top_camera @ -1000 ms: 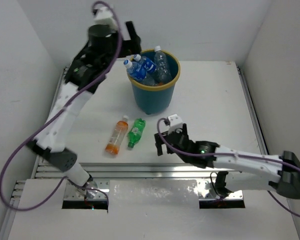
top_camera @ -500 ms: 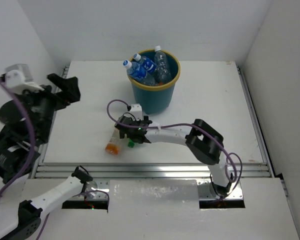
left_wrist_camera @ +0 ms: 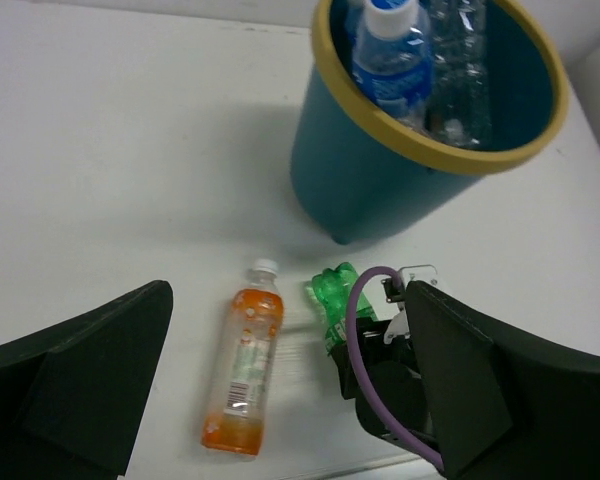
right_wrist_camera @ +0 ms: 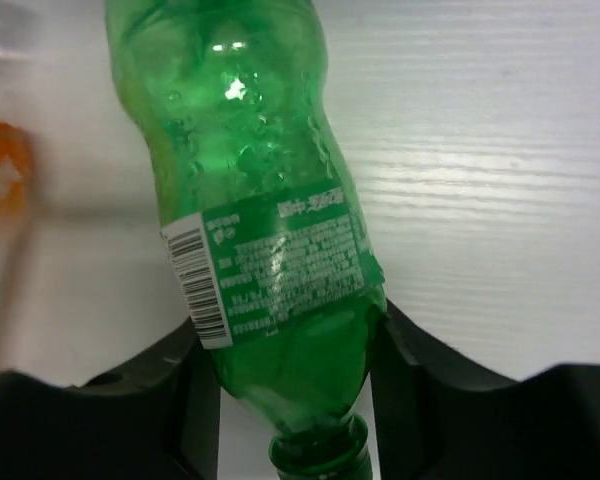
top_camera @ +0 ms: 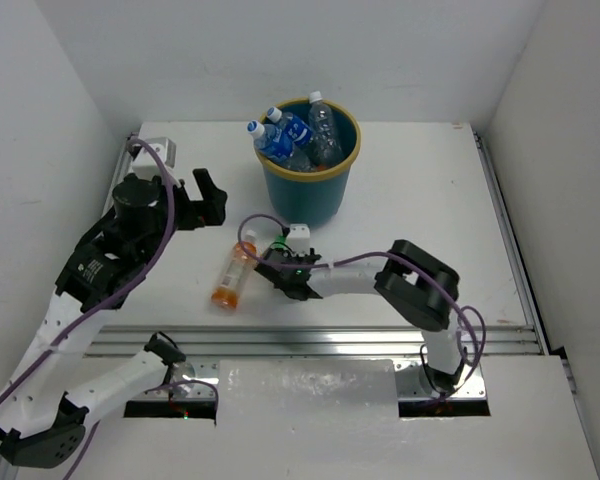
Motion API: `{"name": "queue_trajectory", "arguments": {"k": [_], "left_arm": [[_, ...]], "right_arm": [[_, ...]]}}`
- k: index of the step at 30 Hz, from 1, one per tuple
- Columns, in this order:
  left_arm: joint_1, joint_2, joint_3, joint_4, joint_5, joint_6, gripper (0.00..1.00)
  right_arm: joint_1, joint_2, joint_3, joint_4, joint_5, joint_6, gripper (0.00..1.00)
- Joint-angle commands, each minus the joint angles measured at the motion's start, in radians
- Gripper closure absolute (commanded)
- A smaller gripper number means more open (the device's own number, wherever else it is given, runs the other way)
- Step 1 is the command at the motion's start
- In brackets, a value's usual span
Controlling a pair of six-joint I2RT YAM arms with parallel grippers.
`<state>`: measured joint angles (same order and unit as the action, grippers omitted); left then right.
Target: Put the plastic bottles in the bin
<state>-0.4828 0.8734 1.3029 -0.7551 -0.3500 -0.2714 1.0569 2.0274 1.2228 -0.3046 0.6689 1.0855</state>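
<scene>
Closest to me, the right arm bends low and reaches leftward over the white surface (top_camera: 420,200). Its right pincer (right_wrist_camera: 295,340) is pressed onto the green bottle (right_wrist_camera: 250,180), one dark finger (right_wrist_camera: 195,390) against each side near the neck. The bottle lies flat on its side, neck toward the wrist, and its label with the barcode faces up.

Just to the left lies the orange bottle (top_camera: 232,276), also on its side. Its white cap points away from me. It is near the green bottle, but I cannot tell whether the two touch.

Further left and a little farther back, the left pincer (left_wrist_camera: 288,300) hangs above the surface with its fingers spread wide and nothing between them. It looks down on both lying bottles.

Beyond them all stands the bin (top_camera: 305,200), upright near the far side of the surface. Inside, two blue-labelled bottles (top_camera: 285,135) lean toward the left rim with their white caps up. A clear bottle (top_camera: 323,125) stands beside them, its cap poking above the yellow rim.
</scene>
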Motion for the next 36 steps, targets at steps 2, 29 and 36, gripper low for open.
{"name": "queue_trajectory", "arguments": {"k": [2, 29, 36], "left_arm": [[0.004, -0.048, -0.106, 0.152, 0.193, -0.051, 0.0], [-0.066, 0.075, -0.746, 1.158, 0.899, -0.514, 0.0], [-0.192, 0.211, -0.688, 1.184, 0.878, -0.511, 0.01]], "right_arm": [[-0.006, -0.196, -0.25, 0.286, -0.06, -0.214, 0.76], [-0.025, -1.368, -0.91, 0.645, -0.495, -0.648, 0.93], [-0.025, -1.308, -0.882, 0.7, -0.598, -0.647, 0.92]]}}
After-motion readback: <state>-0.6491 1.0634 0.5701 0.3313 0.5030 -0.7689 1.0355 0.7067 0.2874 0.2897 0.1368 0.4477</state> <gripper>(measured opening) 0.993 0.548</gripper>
